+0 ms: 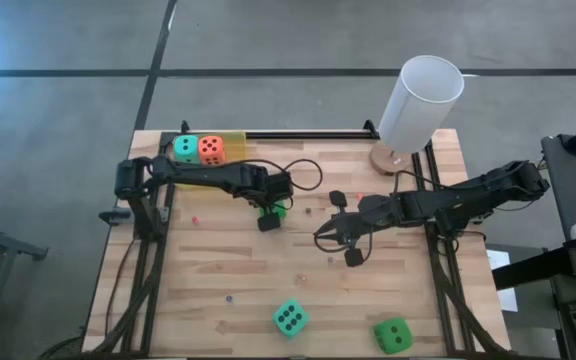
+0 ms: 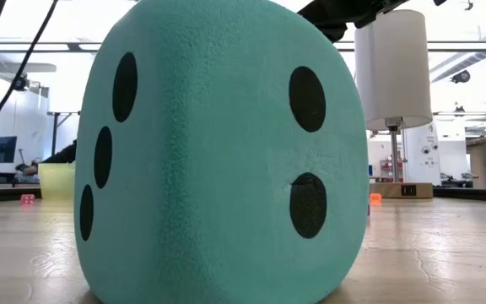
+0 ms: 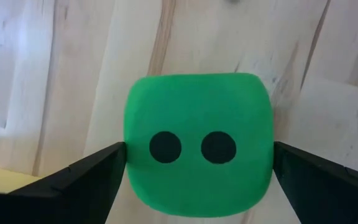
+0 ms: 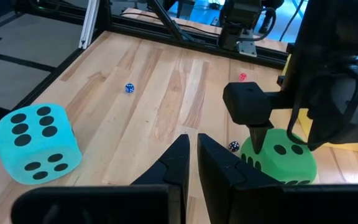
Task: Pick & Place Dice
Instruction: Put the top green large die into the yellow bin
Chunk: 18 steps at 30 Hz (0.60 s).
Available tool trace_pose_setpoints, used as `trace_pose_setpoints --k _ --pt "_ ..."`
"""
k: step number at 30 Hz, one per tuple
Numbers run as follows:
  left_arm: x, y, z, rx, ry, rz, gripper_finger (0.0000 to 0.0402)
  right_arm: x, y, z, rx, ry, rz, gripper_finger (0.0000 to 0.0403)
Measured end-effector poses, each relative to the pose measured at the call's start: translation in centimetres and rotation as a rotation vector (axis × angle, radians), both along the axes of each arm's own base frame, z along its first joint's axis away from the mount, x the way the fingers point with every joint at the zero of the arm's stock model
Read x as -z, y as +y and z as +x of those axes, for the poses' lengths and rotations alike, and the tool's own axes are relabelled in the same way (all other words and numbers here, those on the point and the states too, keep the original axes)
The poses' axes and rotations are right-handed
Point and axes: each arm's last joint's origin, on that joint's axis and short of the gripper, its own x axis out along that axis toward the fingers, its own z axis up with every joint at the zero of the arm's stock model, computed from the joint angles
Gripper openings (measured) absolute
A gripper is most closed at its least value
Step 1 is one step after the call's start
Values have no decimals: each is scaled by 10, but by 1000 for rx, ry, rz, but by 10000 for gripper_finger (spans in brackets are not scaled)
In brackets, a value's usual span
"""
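The left pincer (image 1: pixel 270 214), near the middle of the surface (image 1: pixel 218 270), stands spread wide with a fingertip on each side of a green die (image 3: pixel 199 144). The right pincer (image 4: pixel 191 163), beside it toward the right edge, has its fingers nearly together, holding nothing. A teal die (image 1: pixel 289 318) and another green die (image 1: pixel 392 335) lie by the near edge; a teal die (image 1: pixel 185 149) and an orange die (image 1: pixel 211 149) sit at the far left corner.

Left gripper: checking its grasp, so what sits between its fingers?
A bright green die, two pips showing, sits between the open left gripper fingers in the left wrist view.

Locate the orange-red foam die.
High view: the orange-red foam die sits in the translucent yellow tray at the table's far left, touching a teal foam die.
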Motion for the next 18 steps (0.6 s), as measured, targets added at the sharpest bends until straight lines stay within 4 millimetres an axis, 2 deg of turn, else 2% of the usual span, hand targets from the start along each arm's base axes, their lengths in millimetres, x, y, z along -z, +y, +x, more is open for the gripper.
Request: trace_pose_setpoints --k 12,18 --pt "3 2 -2 5 1 -21 400 0 0 0 0 -2 0 28" --pt "3 1 -2 67 5 -44 400 0 0 0 0 -3 0 28"
